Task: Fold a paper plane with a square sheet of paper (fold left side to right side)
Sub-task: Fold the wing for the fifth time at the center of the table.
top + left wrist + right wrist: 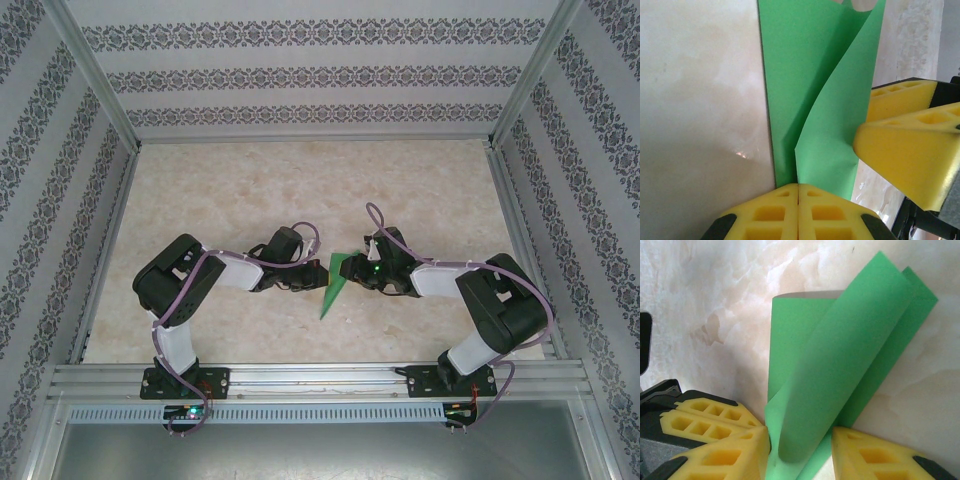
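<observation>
Left end effector (798, 191) pressed together, pinching paper sheet (810, 75) near edge; sheet's long axis runs straight ahead. Right end effector (800, 439) spread, straddling sheet's curl; both equally near.

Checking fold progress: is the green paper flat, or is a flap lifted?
Lifted: the green paper has a flap curling off the table, pinched in the shut left gripper; the open right gripper straddles it.
</observation>
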Controlling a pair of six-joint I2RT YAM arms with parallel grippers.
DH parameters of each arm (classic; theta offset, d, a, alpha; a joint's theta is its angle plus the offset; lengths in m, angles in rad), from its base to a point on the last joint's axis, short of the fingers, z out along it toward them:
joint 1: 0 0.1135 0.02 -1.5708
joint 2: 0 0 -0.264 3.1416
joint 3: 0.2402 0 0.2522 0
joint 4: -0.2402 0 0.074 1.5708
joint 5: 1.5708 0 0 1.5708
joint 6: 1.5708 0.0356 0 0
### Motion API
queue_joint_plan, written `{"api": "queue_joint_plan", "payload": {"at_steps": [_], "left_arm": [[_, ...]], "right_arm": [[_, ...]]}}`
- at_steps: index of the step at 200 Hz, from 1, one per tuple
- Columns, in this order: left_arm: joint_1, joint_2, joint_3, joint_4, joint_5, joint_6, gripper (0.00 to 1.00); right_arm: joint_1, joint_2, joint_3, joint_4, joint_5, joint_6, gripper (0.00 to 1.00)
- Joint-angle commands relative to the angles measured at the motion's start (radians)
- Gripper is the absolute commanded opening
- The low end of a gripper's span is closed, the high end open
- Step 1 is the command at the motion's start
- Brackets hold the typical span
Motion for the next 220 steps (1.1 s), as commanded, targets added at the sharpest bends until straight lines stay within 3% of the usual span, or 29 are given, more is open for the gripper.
{"api": "queue_joint_plan", "payload": {"at_steps": [1,66,100,220], "left_arm": [[-0.023,0.095,0.000,-0.068,-0.113,0.044,0.06],[-0.025,0.107,0.009,-0.074,-0.114,0.049,0.06],[-0.029,0.103,0.007,-0.037,-0.099,0.047,0.06],[-0.036,-0.074,-0.016,-0.003,-0.083,0.108,0.05]], "right_arm": [[0.010,-0.008,-0.033,-0.013,0.036,-0.002,0.38],[-0.004,-0.048,-0.051,-0.028,0.036,-0.012,0.41],[-0.004,0.004,-0.032,-0.015,0.015,-0.018,0.40],[0.007,0.081,0.040,-0.015,-0.003,-0.077,0.37]]}}
